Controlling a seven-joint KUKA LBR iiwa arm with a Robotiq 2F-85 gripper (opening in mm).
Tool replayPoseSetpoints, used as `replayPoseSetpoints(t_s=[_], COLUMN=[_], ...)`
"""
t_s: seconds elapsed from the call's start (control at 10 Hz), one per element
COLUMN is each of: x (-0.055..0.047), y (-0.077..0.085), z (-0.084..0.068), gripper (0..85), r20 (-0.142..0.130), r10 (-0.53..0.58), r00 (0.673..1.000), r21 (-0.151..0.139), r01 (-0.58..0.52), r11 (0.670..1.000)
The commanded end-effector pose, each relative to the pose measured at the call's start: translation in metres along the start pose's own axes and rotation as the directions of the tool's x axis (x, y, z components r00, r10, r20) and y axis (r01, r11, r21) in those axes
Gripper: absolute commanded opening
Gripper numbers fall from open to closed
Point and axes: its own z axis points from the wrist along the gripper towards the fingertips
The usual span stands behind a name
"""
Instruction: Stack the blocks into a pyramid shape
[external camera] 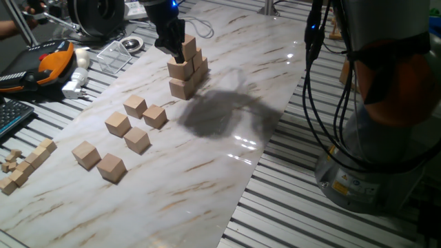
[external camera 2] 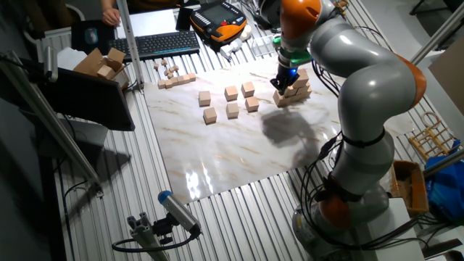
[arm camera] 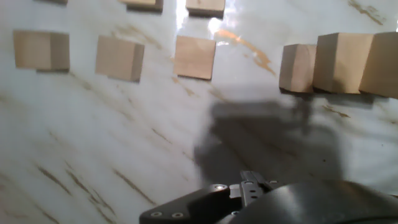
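Blocks of plain light tan wood fill one fixed view: a stack (external camera: 186, 65) stands at the far middle of the marble worktop (external camera: 227, 172), with the dark gripper (external camera: 173, 52) hovering clear of it, the fingers only overlapping the wood in view. Six loose cubes (external camera: 127, 134) lie scattered to the near left, well apart from the stack. Small thin wooden pieces (external camera: 24, 165) sit at the left edge.

From the other fixed view, the stack (external camera 2: 293, 88) is at the far right of the worktop (external camera 2: 217, 152), the gripper (external camera 2: 283, 78) hovering clear of it, only overlapping its left side in view. A cardboard box (external camera 2: 101, 64) at far left holds more tan cubes.

From the hand view, three loose cubes (arm camera: 118, 57) lie in a row at left, and stack cubes (arm camera: 336, 62) at right.
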Motion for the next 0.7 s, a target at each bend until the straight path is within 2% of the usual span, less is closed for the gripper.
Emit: replayPoseSetpoints(t_s=[0.0,0.1,0.3,0.4,0.5,0.6], x=[-0.0001,-0.0001,-0.0001,-0.0001,-0.0001,-0.0001], y=[0.0001,0.0001,0.0001,0.0001,0.0001,0.0001], z=[0.0003,0.0003,0.0003,0.0003,0.0003,0.0003], gripper=[0.0,0.0,0.0,0.0,0.0,0.0], r20=[-0.006,-0.010,-0.005,-0.011,-0.005,-0.009], r10=[0.006,0.013,0.016,0.013,0.003,-0.004], r00=[1.000,1.000,1.000,1.000,1.000,1.000], r21=[0.024,0.022,-0.014,0.012,0.042,0.034], r01=[-0.006,-0.013,-0.016,-0.013,-0.003,0.005], r11=[1.000,1.000,1.000,1.000,0.999,0.999])
